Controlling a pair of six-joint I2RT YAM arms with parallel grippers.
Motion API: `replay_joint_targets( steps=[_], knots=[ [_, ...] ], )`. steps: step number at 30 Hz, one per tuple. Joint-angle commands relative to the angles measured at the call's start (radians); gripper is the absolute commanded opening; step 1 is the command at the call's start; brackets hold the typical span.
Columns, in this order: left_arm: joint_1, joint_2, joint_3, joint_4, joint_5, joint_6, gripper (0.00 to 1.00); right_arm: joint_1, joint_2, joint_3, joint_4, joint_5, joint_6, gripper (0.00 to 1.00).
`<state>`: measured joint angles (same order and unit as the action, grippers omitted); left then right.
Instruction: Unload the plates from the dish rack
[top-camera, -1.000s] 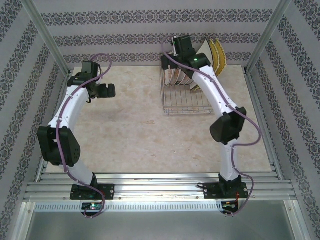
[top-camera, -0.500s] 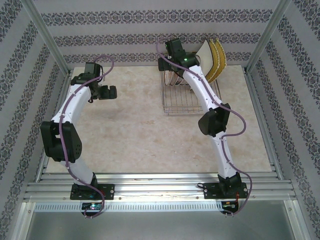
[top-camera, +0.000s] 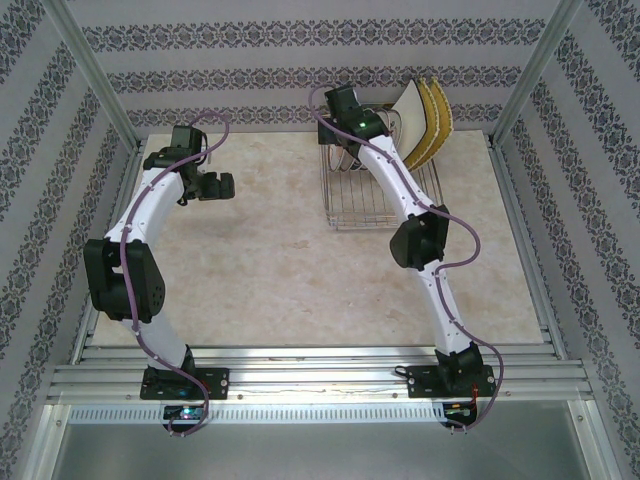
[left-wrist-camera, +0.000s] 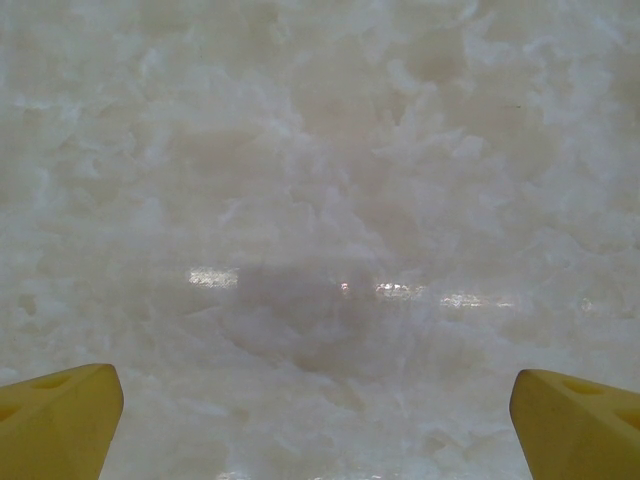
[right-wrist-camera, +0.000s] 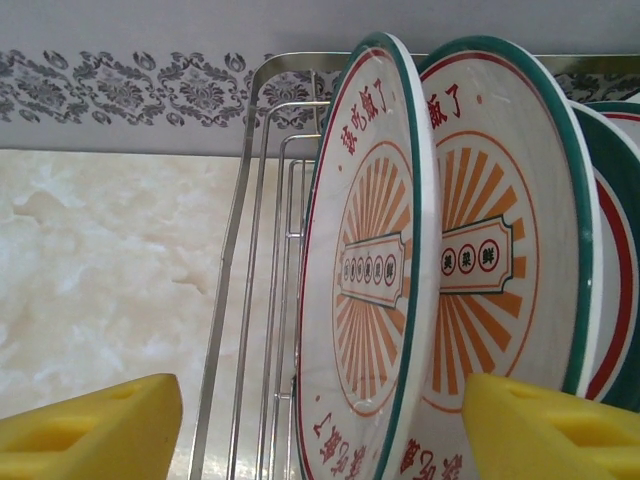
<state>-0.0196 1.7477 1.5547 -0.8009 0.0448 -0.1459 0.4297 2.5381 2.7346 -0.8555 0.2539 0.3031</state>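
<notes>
We judge unloading barely begun: the round plates and yellow square plates all stand in the dish rack at the far side of the surface. Our right hand straddles the front round plate, fingers apart, unclamped; our left hand hangs spread over bare surface
</notes>
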Motion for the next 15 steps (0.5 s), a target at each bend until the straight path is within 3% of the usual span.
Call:
replay_joint_targets(
  steps=[1,15],
  knots=[
    [-0.007,-0.030,0.012,-0.008,-0.010,0.011,1.00,0.005,0.023,0.038,0.040,0.039,0.030,0.70],
    [-0.008,-0.051,-0.003,-0.013,-0.019,0.017,1.00,0.018,0.095,0.073,0.102,0.121,0.071,0.45]
  ],
)
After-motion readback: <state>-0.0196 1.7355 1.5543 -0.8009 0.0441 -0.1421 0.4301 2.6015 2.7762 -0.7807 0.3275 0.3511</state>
